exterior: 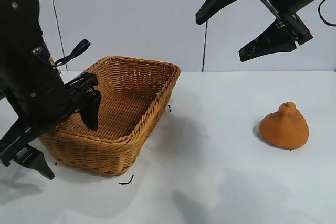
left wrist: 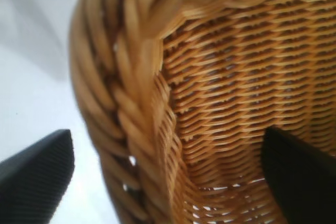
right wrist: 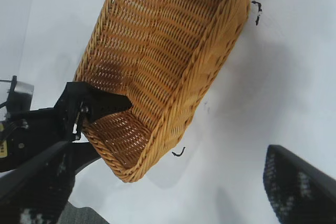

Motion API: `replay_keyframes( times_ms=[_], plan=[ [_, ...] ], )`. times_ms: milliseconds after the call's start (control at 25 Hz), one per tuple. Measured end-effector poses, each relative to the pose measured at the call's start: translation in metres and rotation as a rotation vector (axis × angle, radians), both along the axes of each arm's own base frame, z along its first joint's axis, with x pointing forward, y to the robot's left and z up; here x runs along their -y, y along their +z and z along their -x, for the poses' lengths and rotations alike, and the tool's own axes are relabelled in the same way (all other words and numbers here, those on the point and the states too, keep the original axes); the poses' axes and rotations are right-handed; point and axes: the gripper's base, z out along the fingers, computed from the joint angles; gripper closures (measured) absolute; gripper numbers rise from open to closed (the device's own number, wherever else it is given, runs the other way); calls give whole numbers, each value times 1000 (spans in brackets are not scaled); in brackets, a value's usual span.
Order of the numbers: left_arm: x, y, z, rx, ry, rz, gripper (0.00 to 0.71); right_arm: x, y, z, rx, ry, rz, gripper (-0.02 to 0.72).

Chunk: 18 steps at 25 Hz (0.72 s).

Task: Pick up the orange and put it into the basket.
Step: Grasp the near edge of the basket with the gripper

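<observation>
Clearly the main risk sits at the left claw point(exterior: 68, 140): its jaws are spread wide and straddle the near-left wall of the basket point(exterior: 152, 114), one finger inside the weave and the other outside near the counter point(exterior: 210, 171) — this is confirmed in the left wrist view, where the braided rim point(left wrist: 121, 103) fills the gap between the two dark fingers. If that claw is closed or pushed lower, the wicker wall could be pinched, the basket dragged or tipped, and the drop target shifted away from where a later release would be aimed. A snag of a fingertip in the weave is also judged possible. The orange point(exterior: 284, 126) is seen resting on the counter, well apart from the basket and on the right arm's side, untouched by either claw, so the pick is judged not yet begun. The right claw point(exterior: 247, 22) is held high above the counter with its jaws wide apart and nothing between them; a poorly centred descent could knock the rounded fruit and send it rolling off position. As for the basket — nothing is seen in it; only bare woven floor and the left claw's inner finger are visible inside. A few small dark scraps point(exterior: 126, 181) are noted on the counter just beside its base.
</observation>
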Motion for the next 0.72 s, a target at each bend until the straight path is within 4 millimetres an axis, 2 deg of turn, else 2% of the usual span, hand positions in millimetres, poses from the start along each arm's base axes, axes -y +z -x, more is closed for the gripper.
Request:
replay_keyframes(
  times_ms=[200,480,720],
  plan=[
    [0,-2,0,-6,0,-3,24,0,0,0,0,0,0,8],
    [0,-2,0,-6,0,-3,219,0,0,0,0,0,0,8],
    [0,-2,0,-6,0,-3,355,0,0,0,0,0,-1,8]
  ],
)
